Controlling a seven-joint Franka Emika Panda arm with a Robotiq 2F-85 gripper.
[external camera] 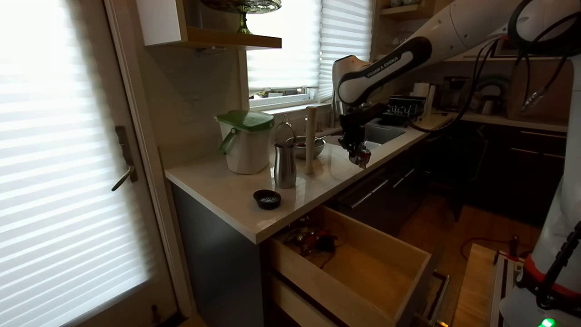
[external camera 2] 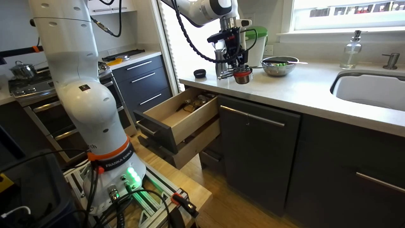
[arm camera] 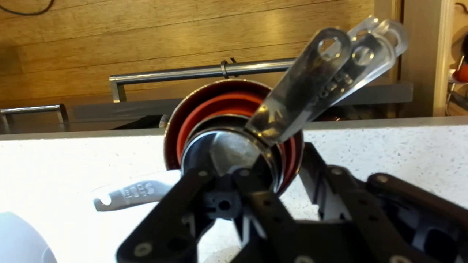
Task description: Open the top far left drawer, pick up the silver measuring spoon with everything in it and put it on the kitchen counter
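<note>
In an exterior view, the hand (external camera 2: 242, 67) is clamped on the nested measuring cups (external camera 2: 243, 78), which seem to hang just above the surface (external camera 2: 300, 91), close to its near edge; the open drawer (external camera 2: 196, 122) lies lower, to the left. Released there, the set could tip over the edge to the floor (external camera 2: 235, 205). Which cup walls are pinched is hidden, so one missed by the grip might slip free; the handle (arm camera: 133, 195) splayed from the others suggests a loosely seated cup.
</note>
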